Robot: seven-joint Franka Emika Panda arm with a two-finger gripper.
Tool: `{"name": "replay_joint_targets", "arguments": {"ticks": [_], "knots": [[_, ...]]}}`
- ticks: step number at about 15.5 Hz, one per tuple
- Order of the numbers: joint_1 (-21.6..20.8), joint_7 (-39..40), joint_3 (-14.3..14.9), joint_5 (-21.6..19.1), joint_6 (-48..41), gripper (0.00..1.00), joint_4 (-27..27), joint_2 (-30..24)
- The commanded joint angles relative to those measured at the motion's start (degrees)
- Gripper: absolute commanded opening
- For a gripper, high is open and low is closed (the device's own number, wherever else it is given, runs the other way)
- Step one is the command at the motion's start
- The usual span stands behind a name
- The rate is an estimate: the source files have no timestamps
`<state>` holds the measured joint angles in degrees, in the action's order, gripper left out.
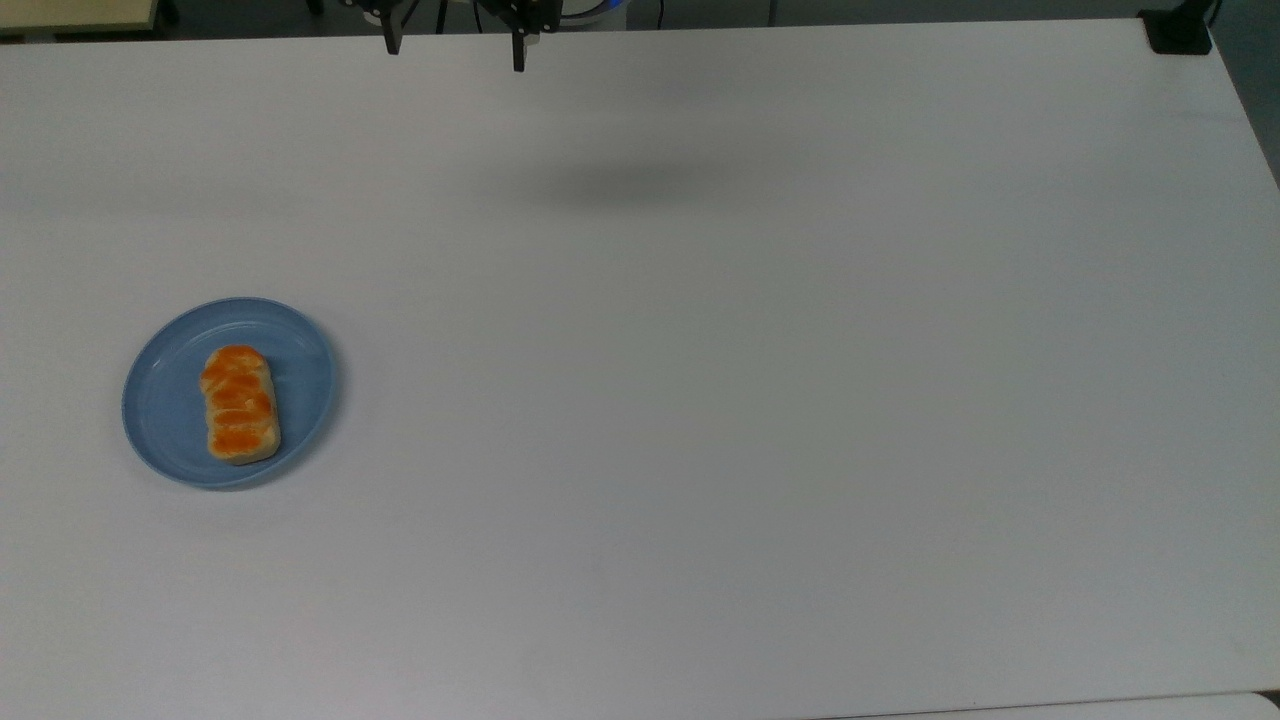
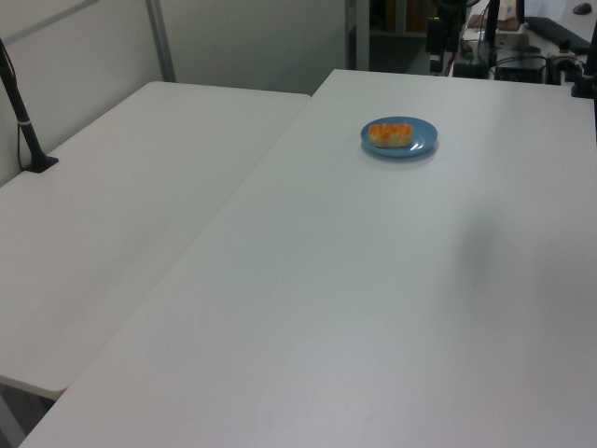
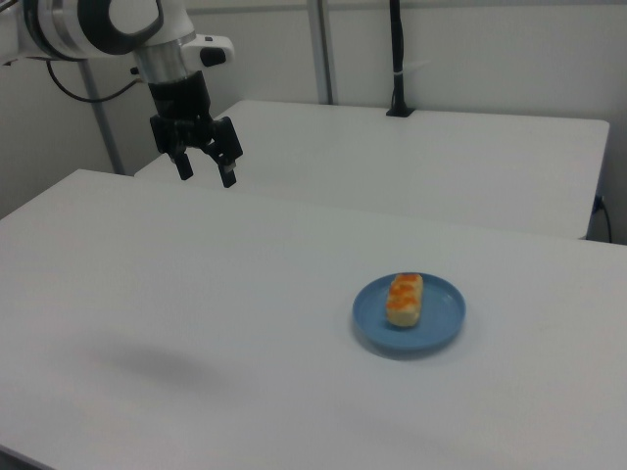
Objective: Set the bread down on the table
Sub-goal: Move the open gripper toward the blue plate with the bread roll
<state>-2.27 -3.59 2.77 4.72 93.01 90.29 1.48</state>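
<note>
In the right view, the gripper (image 3: 205,177) hangs at the right view's upper left, high over the white counter (image 3: 196,294), with its two fingers spread apart and nothing between them. Far from it, toward the right view's lower right, the bread (image 3: 404,299) lies on a round blue plate (image 3: 438,323), so the roll and the gripper are well apart and the roll is much lower. A soft shadow (image 3: 157,364) lies on the counter at the right view's lower left. In the top view, the plate (image 1: 165,400) is near the top view's left edge with the bread (image 1: 240,403) lying lengthwise in its middle, its orange-brown top facing up, and the gripper (image 1: 455,55) is at the top view's upper edge, a little left of centre. There only the two dark fingertips (image 1: 518,58) can be seen, since the frame cuts off the rest of the arm. In the left view the plate (image 2: 424,142) and the bread (image 2: 390,134) are at the far side of the counter (image 2: 373,299), and the dark objects behind them at the left view's top edge are hard to make out. A second white table (image 2: 121,205) stands just beside the counter on the left view's left.
</note>
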Motion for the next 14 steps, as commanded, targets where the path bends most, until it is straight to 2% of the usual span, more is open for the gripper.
{"name": "replay_joint_targets", "arguments": {"ticks": [1, 8, 14], "knots": [[0.3, 1.7, 0.6, -0.9, -0.7, 1.0, 0.5, -0.6], [2.0, 6.7, 0.8, -1.0, -0.2, 1.0, 0.5, 0.3], [5.4, 8.0, 0.8, -0.9, 6.2, 1.0, 0.5, 5.3]]}}
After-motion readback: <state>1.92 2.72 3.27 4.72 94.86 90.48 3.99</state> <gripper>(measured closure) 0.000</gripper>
